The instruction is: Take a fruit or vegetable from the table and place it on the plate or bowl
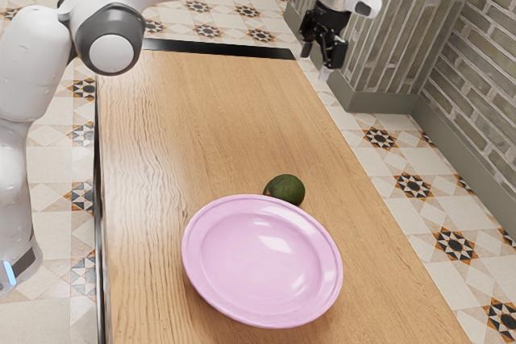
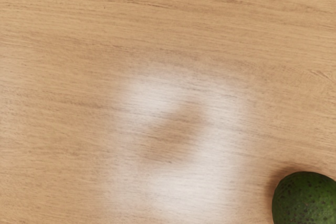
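1. Standing to the side, I saw in the exterior view the whole scene: the white arm (image 1: 48, 54), the wooden table (image 1: 185, 134), a pink plate (image 1: 211, 283) and a dark green avocado (image 1: 285, 189).
2. The wrist view looked straight down on the wood (image 2: 105, 51) from above. It gave the grain close up and a pale sheen (image 2: 173, 135) with a darker smudge in its middle, which the side view did not give.
3. A rounded part of the avocado (image 2: 307, 199) sat at one corner of the wrist view, its speckled skin plain to see.
4. The gripper (image 1: 317, 62) hung high over the far end of the table, near the edge at the exterior view's right, pointing down.
5. Its two black fingers stood a little apart with nothing between them, and they touched nothing.
6. The avocado lay on the table just beside the plate's far rim. I could not tell whether the two touched. It was well apart from the gripper.
7. The plate sat flat at the near end of the table, with nothing on it.
8. The tabletop was light wood with a dark strip along its far edge.
9. The floor (image 1: 403, 175) was patterned tile with dark star shapes. A grey-brown brick wall (image 1: 476, 62) with a grey skirting (image 1: 379, 101) ran along the exterior view's right.
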Motion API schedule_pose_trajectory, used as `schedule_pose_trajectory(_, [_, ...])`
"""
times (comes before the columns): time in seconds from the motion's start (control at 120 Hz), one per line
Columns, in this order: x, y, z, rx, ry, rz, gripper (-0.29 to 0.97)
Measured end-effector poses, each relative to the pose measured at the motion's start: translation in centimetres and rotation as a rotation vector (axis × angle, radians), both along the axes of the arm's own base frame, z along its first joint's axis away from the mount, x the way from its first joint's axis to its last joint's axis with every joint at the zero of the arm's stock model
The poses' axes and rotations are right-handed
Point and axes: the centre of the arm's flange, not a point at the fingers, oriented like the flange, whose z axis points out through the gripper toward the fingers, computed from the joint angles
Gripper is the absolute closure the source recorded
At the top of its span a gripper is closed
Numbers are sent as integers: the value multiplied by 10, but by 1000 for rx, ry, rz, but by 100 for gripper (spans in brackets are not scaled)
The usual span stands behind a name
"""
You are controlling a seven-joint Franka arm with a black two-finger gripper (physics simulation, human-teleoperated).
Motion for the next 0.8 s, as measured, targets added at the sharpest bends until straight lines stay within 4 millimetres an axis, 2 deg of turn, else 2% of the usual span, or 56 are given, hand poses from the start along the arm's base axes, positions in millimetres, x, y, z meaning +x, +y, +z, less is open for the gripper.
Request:
schedule_pose_trajectory(0.192, [1,1,1,0,-14,6,0])
schedule_pose_trajectory(0.267, [1,11,0,-17,-18,22,0])
schedule_pose_trajectory(0.317, [2,-9,6,-31,-33,-13,0])
schedule_pose_trajectory(0.35, [5,-26,3,-47,-30,-44,0])
schedule_pose_trajectory(0.458, [24,-69,-30,-86,11,-116,0])
schedule_pose_trajectory(0.517, [27,-107,-47,-100,40,-159,0])
schedule_pose_trajectory(0.558, [23,-130,-52,-101,56,-180,0])
schedule_pose_trajectory(0.592, [18,-140,-52,-99,60,-184,0])
schedule_pose_trajectory(0.65, [6,-150,-53,-96,75,-181,0])
schedule_pose_trajectory(0.733, [-26,-161,-72,-92,115,-153,0])
schedule_pose_trajectory(0.8, [-38,-169,-74,-98,111,-109,0])
